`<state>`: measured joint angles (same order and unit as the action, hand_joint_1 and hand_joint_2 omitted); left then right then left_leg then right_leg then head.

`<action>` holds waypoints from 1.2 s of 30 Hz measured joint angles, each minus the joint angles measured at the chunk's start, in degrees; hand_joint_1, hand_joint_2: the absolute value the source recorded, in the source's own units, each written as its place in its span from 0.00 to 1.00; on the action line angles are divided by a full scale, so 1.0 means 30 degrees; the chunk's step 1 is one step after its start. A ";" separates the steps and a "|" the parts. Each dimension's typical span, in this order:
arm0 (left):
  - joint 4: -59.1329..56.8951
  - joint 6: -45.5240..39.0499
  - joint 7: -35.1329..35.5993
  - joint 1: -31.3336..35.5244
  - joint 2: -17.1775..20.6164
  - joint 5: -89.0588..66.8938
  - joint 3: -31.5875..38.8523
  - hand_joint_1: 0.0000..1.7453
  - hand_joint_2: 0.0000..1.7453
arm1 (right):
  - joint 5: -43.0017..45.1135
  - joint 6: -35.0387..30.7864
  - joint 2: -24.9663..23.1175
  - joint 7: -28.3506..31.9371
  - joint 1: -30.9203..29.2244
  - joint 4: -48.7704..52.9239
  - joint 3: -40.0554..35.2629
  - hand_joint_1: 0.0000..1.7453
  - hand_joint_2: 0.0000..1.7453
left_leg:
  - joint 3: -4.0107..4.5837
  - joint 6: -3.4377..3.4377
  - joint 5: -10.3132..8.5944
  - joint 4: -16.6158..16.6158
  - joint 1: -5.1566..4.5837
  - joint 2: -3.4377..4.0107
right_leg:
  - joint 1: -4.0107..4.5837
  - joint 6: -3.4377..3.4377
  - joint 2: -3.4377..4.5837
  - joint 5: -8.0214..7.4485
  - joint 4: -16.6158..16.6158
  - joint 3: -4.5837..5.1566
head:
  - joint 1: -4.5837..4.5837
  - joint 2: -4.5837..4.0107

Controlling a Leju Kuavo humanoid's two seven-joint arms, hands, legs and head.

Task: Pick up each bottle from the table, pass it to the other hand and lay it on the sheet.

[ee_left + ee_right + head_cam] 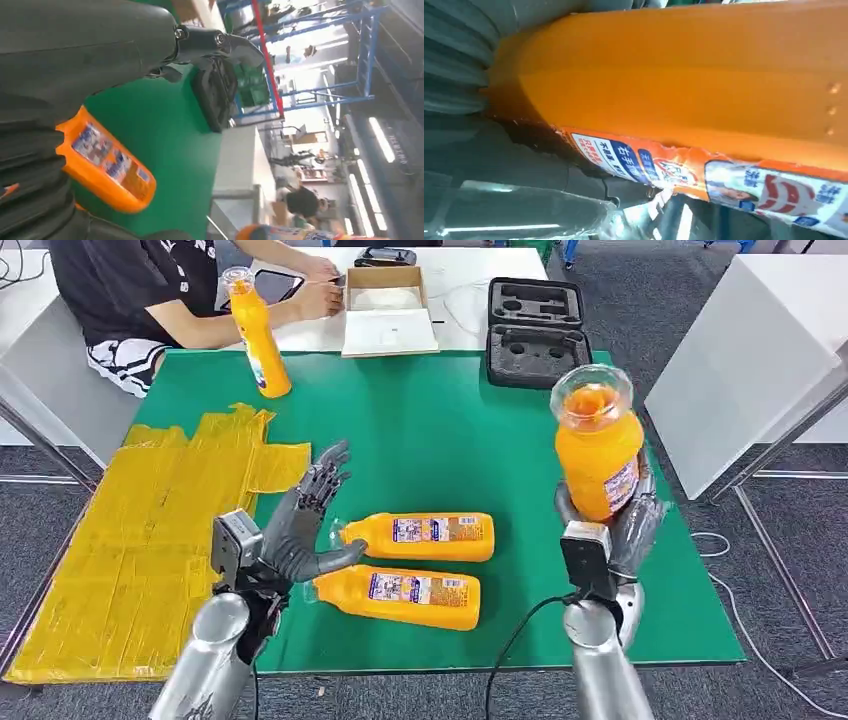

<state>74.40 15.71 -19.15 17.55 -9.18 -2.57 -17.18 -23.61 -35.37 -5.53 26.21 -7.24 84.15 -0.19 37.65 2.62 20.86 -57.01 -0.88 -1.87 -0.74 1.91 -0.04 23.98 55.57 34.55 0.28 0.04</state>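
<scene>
My right hand (625, 525) grips an orange bottle (597, 445) upright above the right side of the green table (430, 430); the bottle's orange side and label (704, 170) show close up in the right wrist view. My left hand (300, 525) is raised with fingers spread, holding nothing, just left of two orange bottles lying on the table, one (425, 537) behind the other (405, 595). One lying bottle (107, 162) appears beside my left hand in the left wrist view. Another orange bottle (258, 335) stands at the back left. The yellow sheet (150, 530) covers the table's left part.
A person (140, 290) sits at the back left by a white table, hands at an open cardboard box (385, 310). A black foam case (537, 330) lies at the green table's far edge. A white table (740, 360) stands to the right.
</scene>
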 measured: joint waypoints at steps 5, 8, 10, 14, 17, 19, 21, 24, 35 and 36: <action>-0.0378 0.0131 0.0233 0.0521 -0.0007 0.0515 -0.0401 0.00 1.00 | 0.0454 0.0535 -0.0197 0.0081 -0.0413 -0.0408 -0.1561 1.00 1.00 | 0.0001 0.0000 -0.0001 -0.0002 0.0001 0.0002 | 0.0001 0.0002 -0.0003 -0.0003 0.0000 0.0004 | -0.0007 0.0000; -0.0517 0.0080 0.0262 0.0601 0.0007 0.0654 -0.0568 0.00 1.00 | 0.0556 0.0535 -0.0240 0.0081 -0.0512 -0.0532 -0.1927 1.00 1.00 | 0.0009 -0.0001 0.0000 -0.0001 0.0001 0.0003 | 0.0001 0.0000 -0.0002 0.0000 0.0001 0.0007 | 0.0000 0.0000; -0.0567 0.0080 0.0262 0.0615 0.0007 0.0654 -0.0633 0.00 1.00 | 0.0585 0.0535 -0.0233 0.0081 -0.0513 -0.0568 -0.2064 1.00 1.00 | 0.0018 -0.0002 0.0002 -0.0001 0.0000 0.0004 | -0.0001 0.0000 0.0001 0.0000 0.0001 0.0017 | -0.0007 0.0000; -0.0677 0.0080 0.0270 0.0648 0.0015 0.0654 -0.0721 0.00 1.00 | 0.0584 0.0535 -0.0233 0.0081 -0.0518 -0.0627 -0.2203 1.00 1.00 | 0.0028 -0.0002 0.0002 -0.0001 -0.0001 0.0002 | -0.0002 -0.0001 -0.0002 0.0001 0.0000 0.0021 | -0.0001 0.0000; -0.0706 0.0080 0.0277 0.0659 0.0015 0.0661 -0.0728 0.00 1.00 | 0.0578 0.0535 -0.0233 0.0081 -0.0525 -0.0663 -0.2240 1.00 1.00 | 0.0028 -0.0002 0.0002 -0.0002 -0.0001 0.0003 | -0.0002 -0.0001 0.0000 0.0000 0.0000 0.0023 | 0.0000 0.0000; -0.0714 0.0080 0.0277 0.0661 0.0015 0.0661 -0.0736 0.00 1.00 | 0.0584 0.0535 -0.0233 0.0081 -0.0532 -0.0700 -0.2276 1.00 1.00 | 0.0027 -0.0001 0.0001 -0.0002 -0.0001 0.0003 | -0.0002 -0.0001 -0.0001 0.0000 0.0000 0.0023 | 0.0000 0.0000; -0.0714 0.0080 0.0277 0.0663 0.0015 0.0661 -0.0736 0.00 1.00 | 0.0578 0.0535 -0.0233 0.0081 -0.0533 -0.0707 -0.2305 1.00 1.00 | 0.0027 -0.0001 0.0001 -0.0002 -0.0001 0.0003 | -0.0001 -0.0001 -0.0001 0.0000 0.0000 0.0024 | -0.0007 0.0000; -0.0721 0.0037 0.0284 0.0674 0.0015 0.0669 -0.0757 0.00 1.00 | 0.0795 0.0852 -0.0233 0.0037 -0.0546 -0.0729 -0.2341 1.00 1.00 | 0.0027 -0.0002 0.0002 -0.0001 0.0000 0.0003 | 0.0000 -0.0001 0.0000 0.0000 0.0000 0.0024 | -0.0007 0.0000; -0.1173 -0.0044 0.0350 0.1182 0.0007 0.1492 -0.1690 0.00 1.00 | 0.2515 0.5716 -0.0393 -0.0809 -0.1319 -0.2500 -0.4878 1.00 1.00 | 0.0032 -0.0002 -0.0001 0.0001 0.0002 0.0004 | 0.0003 -0.0002 0.0000 0.0001 0.0004 0.0029 | 0.0000 0.0000; -0.1224 -0.0124 0.0342 0.1213 0.0007 0.1653 -0.1690 0.00 1.00 | 0.2285 0.6206 -0.0393 -0.1075 -0.1473 -0.2724 -0.5202 1.00 1.00 | 0.0032 -0.0003 0.0000 0.0001 0.0002 0.0008 | 0.0003 -0.0002 0.0001 0.0000 0.0006 0.0027 | 0.0000 0.0000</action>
<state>70.73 15.34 -18.12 21.19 -9.16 2.39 -22.25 -16.76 -16.76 -6.71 22.98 -11.66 75.98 -15.79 37.74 2.61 20.86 -57.00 -0.88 -1.84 -0.74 1.91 -0.03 23.98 55.59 34.63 0.28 0.04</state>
